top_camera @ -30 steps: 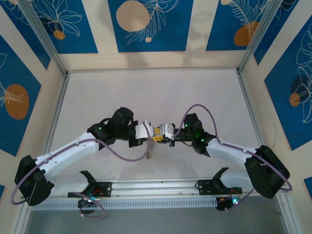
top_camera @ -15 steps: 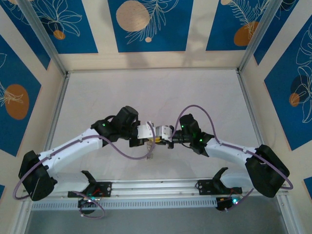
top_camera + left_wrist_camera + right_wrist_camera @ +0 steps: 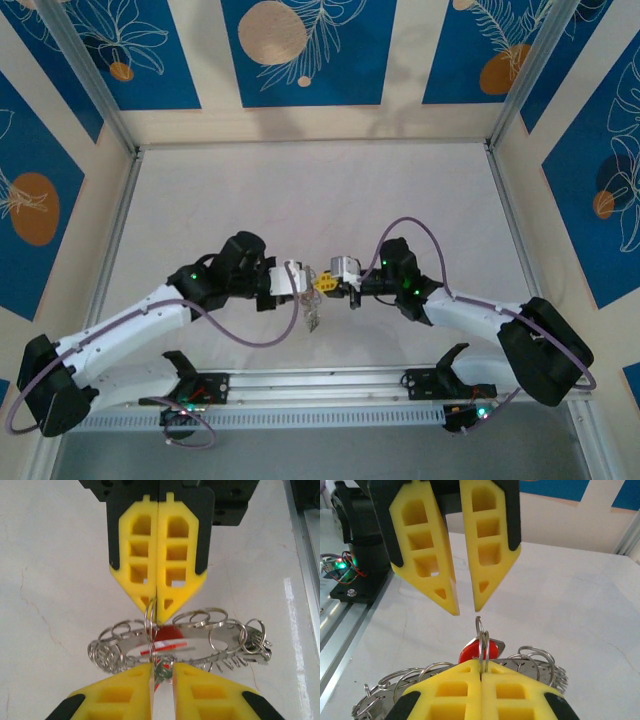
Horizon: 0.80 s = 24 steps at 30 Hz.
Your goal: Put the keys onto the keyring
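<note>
Yellow-fingered right hand [image 3: 481,667] is clamped shut on a small ring [image 3: 479,639] at the keyring [image 3: 200,647], facing the slightly open left hand [image 3: 464,606] over the near tabletop [image 3: 300,200].

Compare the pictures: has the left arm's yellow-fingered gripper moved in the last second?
Yes. In the top view, the yellow-fingered left gripper has shifted slightly nearer the grey metal rail at the table's near edge.

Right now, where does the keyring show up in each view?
Top external: centre, keyring just below the right gripper.
Left wrist: keyring across the lower middle.
Right wrist: keyring along the bottom edge, behind the right gripper.
Shared landmark: the right gripper, shut on a small ring.
</note>
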Available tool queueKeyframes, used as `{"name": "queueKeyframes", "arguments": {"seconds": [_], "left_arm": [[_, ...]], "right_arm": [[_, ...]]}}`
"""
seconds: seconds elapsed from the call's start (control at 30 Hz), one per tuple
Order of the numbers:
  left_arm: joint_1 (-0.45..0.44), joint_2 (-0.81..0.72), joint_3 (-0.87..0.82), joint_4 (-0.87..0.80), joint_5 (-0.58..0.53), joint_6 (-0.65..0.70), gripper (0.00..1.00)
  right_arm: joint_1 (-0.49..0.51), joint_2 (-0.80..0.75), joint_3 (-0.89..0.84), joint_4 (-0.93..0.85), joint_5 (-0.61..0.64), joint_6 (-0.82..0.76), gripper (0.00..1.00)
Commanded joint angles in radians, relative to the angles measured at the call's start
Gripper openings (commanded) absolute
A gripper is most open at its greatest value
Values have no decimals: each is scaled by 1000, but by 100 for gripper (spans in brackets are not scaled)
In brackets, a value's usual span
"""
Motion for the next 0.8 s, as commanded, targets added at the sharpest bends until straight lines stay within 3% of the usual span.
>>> {"name": "queueKeyframes", "arguments": {"seconds": [0.0, 0.1, 0.3, 0.77], "left_arm": [[-9, -34, -43, 112, 15, -40, 18], [-9, -42, -53, 155, 32, -50, 24], [-9, -49, -62, 197, 67, -52, 27], [-8, -12, -77, 217, 47, -24, 21]], "right_arm": [[-9, -20, -14, 128, -79, 42, 0], [-9, -17, -27, 173, -90, 55, 0], [-4, -10, -26, 195, -95, 58, 0], [3, 9, -20, 223, -112, 60, 0]]}}
